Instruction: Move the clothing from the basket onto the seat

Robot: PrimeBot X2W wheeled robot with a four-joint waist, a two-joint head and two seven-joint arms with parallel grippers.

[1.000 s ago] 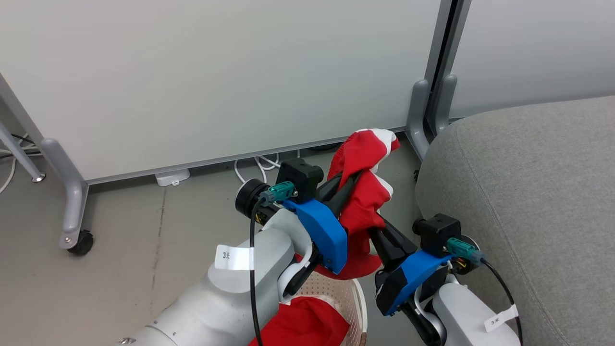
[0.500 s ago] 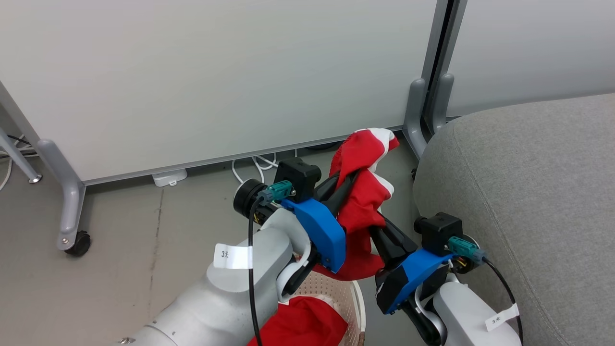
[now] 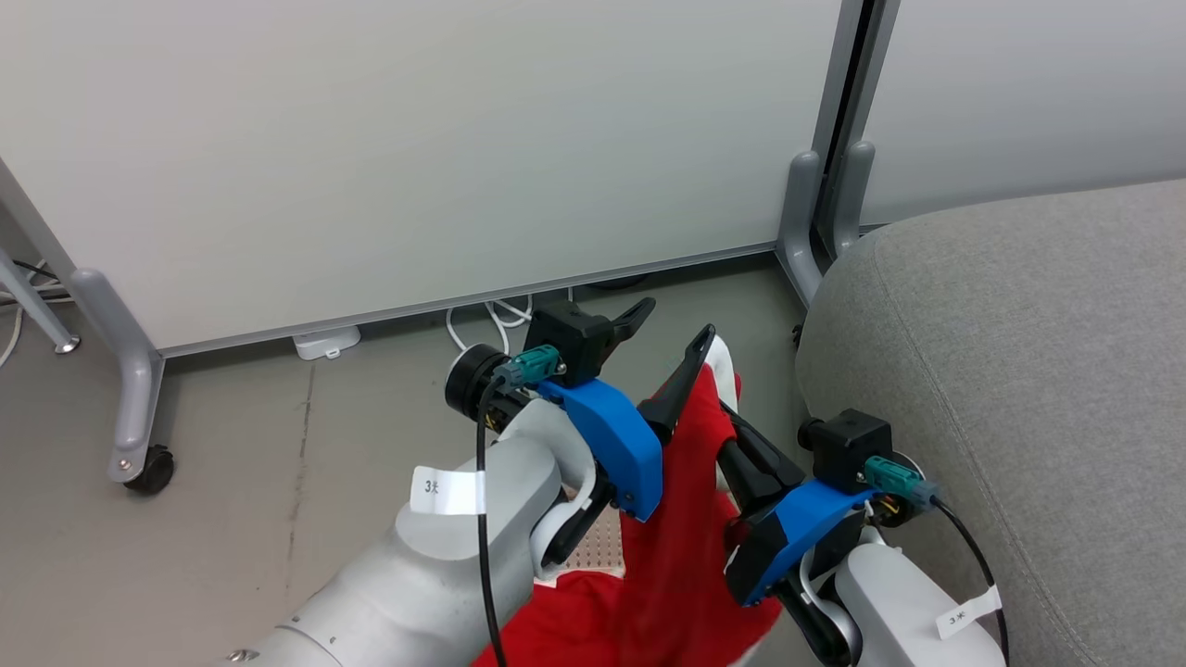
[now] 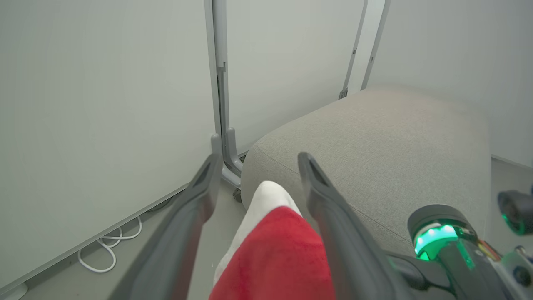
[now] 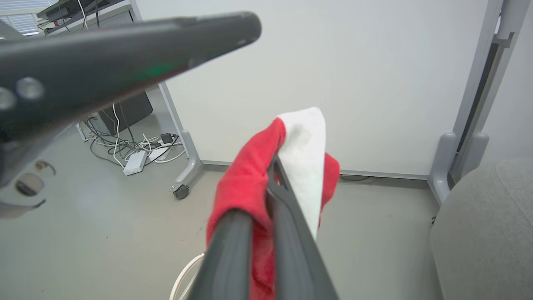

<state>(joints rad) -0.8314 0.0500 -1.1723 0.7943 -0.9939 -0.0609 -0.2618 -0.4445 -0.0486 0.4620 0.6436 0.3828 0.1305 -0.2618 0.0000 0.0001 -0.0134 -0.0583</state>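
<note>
The red clothing (image 3: 686, 500) with white trim hangs down from my right gripper (image 3: 727, 417), which is shut on its upper edge. In the right wrist view the fingers pinch red and white fabric (image 5: 254, 175). My left gripper (image 3: 672, 326) stands open just left of it, one finger against the cloth; in the left wrist view the clothing (image 4: 275, 250) rises between the spread fingers, ungripped. More red fabric lies low in the basket (image 3: 593, 548), mostly hidden behind my left forearm. The grey seat (image 3: 1019, 371) is close on the right.
White partition panels stand behind on grey feet (image 3: 801, 222), one with a castor (image 3: 148, 468). White cables (image 3: 496, 320) and a small white adapter (image 3: 324, 341) lie on the floor at the panel's base. More cables and a box (image 5: 135, 160) lie further left.
My left gripper has opened and let go of the clothing. The bunched top of the fabric has dropped and now hangs from the right gripper alone.
</note>
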